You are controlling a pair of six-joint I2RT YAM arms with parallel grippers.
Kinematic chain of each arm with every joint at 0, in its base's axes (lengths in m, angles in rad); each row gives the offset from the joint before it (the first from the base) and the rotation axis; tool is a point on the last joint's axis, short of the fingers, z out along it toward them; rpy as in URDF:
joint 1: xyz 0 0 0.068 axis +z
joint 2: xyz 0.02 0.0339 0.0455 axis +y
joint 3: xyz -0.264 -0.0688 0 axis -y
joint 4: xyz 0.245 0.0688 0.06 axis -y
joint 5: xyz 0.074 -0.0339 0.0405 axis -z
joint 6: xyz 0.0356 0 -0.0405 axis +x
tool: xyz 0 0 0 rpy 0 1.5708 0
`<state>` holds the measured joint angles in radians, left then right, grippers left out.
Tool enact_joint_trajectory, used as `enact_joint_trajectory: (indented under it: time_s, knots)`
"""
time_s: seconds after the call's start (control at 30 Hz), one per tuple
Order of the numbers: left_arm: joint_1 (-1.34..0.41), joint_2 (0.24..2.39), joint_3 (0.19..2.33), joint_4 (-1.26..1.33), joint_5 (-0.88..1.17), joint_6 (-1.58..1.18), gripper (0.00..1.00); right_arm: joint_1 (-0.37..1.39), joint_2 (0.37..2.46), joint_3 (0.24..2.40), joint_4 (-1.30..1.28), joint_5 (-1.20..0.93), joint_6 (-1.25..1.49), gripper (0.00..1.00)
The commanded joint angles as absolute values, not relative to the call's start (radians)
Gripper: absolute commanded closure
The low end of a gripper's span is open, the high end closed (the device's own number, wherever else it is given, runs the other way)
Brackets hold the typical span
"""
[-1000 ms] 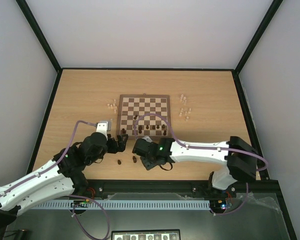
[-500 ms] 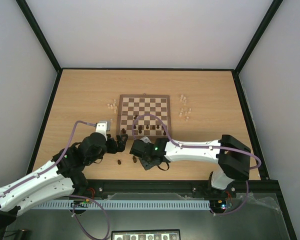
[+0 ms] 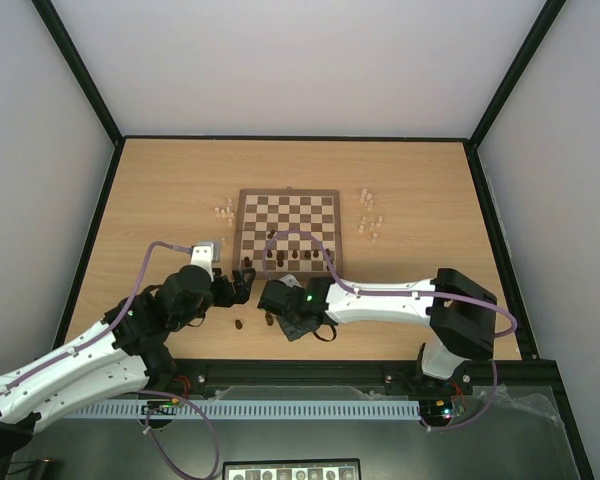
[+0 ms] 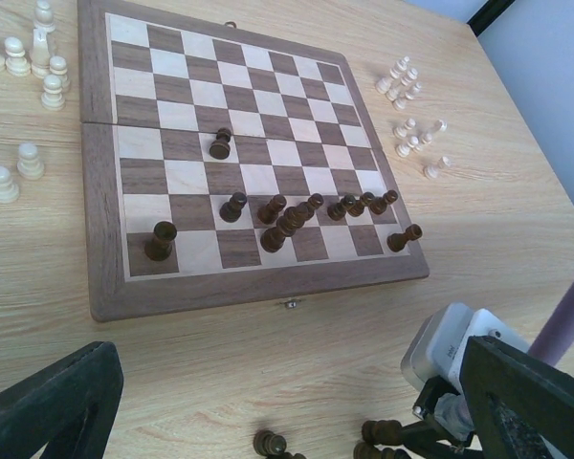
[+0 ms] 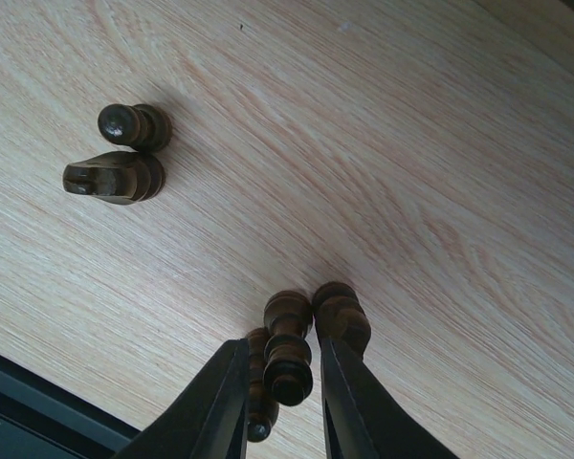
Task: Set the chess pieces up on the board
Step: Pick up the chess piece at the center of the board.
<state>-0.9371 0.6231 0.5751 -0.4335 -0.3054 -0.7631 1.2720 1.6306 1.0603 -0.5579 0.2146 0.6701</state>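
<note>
The board (image 3: 287,195) lies mid-table with several dark chess pieces (image 4: 273,208) along its near rows. My right gripper (image 5: 282,382) is low over the bare table in front of the board. Its jaws stand narrowly open astride one upright dark piece (image 5: 289,349), with a sliver of gap showing. A second dark piece (image 5: 342,316) stands just outside the right finger, and a third (image 5: 258,402) is half hidden behind the left finger. My left gripper (image 4: 287,382) hovers wide open near the board's front left corner, holding nothing.
Two loose dark pieces (image 5: 115,177) sit on the table left of the right gripper. Pale pieces are clustered off the board's left side (image 4: 19,57) and right side (image 4: 407,124). The right gripper (image 4: 430,435) shows in the left wrist view.
The right arm has shifted slightly left and its jaws have narrowed around the dark piece. The left arm has not moved.
</note>
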Motion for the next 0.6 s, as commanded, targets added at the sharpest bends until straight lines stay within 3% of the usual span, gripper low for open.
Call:
enact_joint_trajectory:
  time_s: [0.0, 0.3, 0.57]
  knots:
    - [-0.932, 0.612, 0.577, -0.438, -0.300, -0.765, 0.00, 1.279, 1.652, 1.073, -0.577, 0.216, 0.672, 0.78]
    - [-0.932, 0.610, 0.577, -0.437, -0.301, -0.764, 0.00, 1.279, 1.664, 1.080, -0.578, 0.218, 0.667, 0.86]
    - [-0.932, 0.612, 0.580, -0.437, -0.301, -0.764, 0.00, 1.277, 1.643, 1.142, -0.609, 0.257, 0.652, 0.87]
